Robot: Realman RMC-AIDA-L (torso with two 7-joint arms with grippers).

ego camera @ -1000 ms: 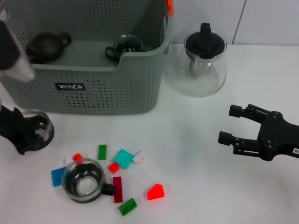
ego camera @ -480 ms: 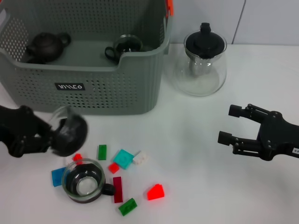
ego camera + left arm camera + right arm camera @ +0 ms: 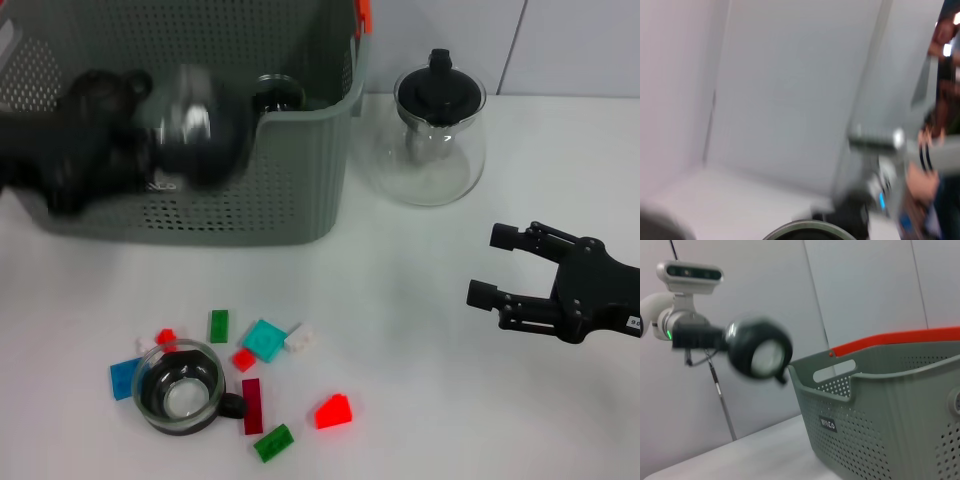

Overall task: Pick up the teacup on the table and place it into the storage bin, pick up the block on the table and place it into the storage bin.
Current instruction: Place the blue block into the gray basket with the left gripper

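A robot test lab: a white table (image 3: 420, 330) against plain grey wall panels (image 3: 865, 290), with a camera (image 3: 688, 272) on a robot arm.

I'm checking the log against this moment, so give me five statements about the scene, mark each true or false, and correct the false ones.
1. The left gripper holds a teacup up at the storage bin. True.
2. The right gripper is shut on a block. False: it is open and empty, over the table.
3. A second teacup sits on the table among the blocks. True.
4. The glass teapot is inside the bin. False: it stands on the table beside the bin.
5. The red block lies in the bin. False: it lies on the table.
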